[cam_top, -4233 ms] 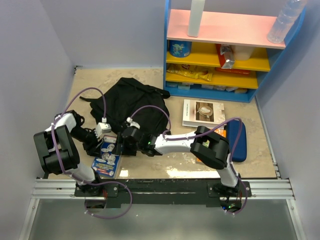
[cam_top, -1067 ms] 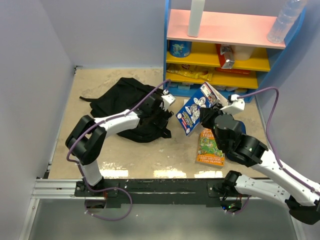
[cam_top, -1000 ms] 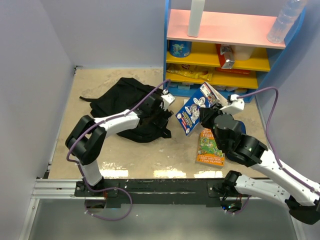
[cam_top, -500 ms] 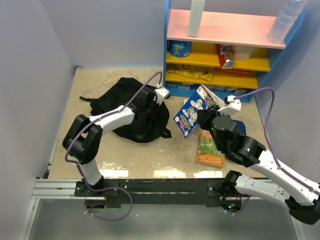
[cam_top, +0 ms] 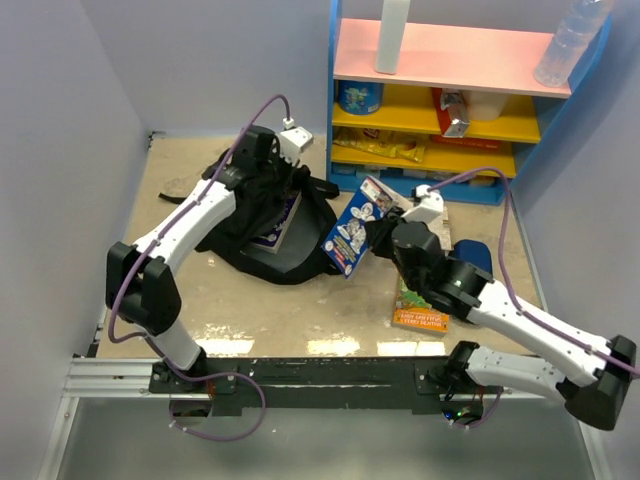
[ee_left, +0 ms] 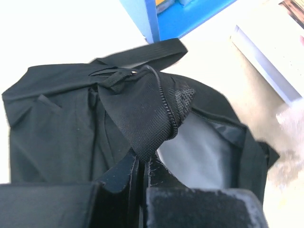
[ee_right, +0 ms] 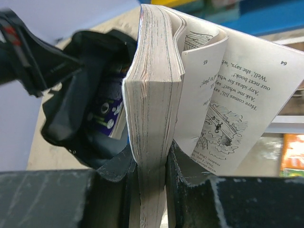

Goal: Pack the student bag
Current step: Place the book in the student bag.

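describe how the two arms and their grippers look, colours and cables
Both arms have white links and bulky black joint housings: the left arm and the right arm. A purple cable loops loosely along each to a small white connector near the wrist. The left gripper and right gripper have flat black fingers, the right ones scuffed.

1. The student bag (ee_left: 57,118) is matt black woven cloth with a coarse weave; its lining (ee_left: 199,152) looks smooth and pale grey.
2. The book (ee_right: 152,95) has matt paper pages, rough at the edges, under a smooth printed cover.
3. The counter (cam_top: 300,315) is mottled beige, shiny along its near edge.
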You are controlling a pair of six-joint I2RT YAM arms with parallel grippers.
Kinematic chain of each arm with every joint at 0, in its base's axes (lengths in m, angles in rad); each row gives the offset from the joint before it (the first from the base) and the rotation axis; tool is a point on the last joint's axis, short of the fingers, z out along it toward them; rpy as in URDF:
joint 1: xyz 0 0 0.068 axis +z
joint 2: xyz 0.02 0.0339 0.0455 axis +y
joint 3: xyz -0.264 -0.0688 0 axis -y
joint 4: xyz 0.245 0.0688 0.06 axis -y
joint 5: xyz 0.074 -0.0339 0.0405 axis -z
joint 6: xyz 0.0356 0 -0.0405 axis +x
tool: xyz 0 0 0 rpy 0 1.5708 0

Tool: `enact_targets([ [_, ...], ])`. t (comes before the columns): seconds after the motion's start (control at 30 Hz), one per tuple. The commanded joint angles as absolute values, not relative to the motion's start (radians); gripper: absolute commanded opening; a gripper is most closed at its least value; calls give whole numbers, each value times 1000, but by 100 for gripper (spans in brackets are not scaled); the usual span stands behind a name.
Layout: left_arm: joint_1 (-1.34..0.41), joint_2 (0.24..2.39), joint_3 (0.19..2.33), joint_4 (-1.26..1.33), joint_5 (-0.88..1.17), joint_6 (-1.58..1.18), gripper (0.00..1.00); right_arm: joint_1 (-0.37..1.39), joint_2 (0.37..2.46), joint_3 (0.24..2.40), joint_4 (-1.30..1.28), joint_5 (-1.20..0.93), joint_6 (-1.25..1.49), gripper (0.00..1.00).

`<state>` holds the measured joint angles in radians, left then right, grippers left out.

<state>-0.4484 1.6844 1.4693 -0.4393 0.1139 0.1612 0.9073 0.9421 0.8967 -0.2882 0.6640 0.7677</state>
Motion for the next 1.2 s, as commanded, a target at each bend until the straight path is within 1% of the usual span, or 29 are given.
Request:
enact_targets([
  [0.0, -445, 1586, 1542, -540, 192, 258, 0, 904, 1043, 911, -28, 545, 831, 0],
  [0.2, -445, 1552, 1535, -571, 215, 262, 0, 891, 1311, 972, 173, 352, 916, 0],
  [0.27, -446, 1546, 1534, -572, 230, 262, 0, 890, 1398, 983, 239, 325, 943, 0],
  [0.37, -446, 1532, 1522, -557, 236, 261, 0, 888, 1474, 989, 352, 313, 1018, 0],
  [0.4, -446, 1529, 1514, -548, 241, 264, 0, 888, 1512, 968, 455, 313, 1057, 0],
  [0.43, -446, 1529, 1513, -543, 241, 265, 0, 888, 1531, 962, 495, 310, 1075, 0],
  [0.5, -446, 1534, 1511, -541, 248, 265, 0, 888, 1581, 979, 532, 310, 1126, 0],
  [0.63, -446, 1536, 1506, -532, 261, 259, 0, 891, 1624, 977, 586, 330, 1222, 0],
  [0.77, -446, 1536, 1505, -525, 279, 239, 0, 890, 1684, 999, 540, 390, 1359, 0],
  [0.8, -446, 1537, 1511, -525, 282, 235, 0, 890, 1696, 999, 586, 377, 1388, 0],
  [0.87, -446, 1537, 1513, -528, 296, 229, 0, 888, 1723, 1032, 583, 364, 1399, 0],
  [1.03, -446, 1525, 1490, -529, 278, 253, 0, 881, 1678, 1000, 617, 292, 1430, 0],
  [1.17, -446, 1519, 1474, -526, 278, 253, 0, 884, 1625, 977, 583, 389, 1427, 0],
])
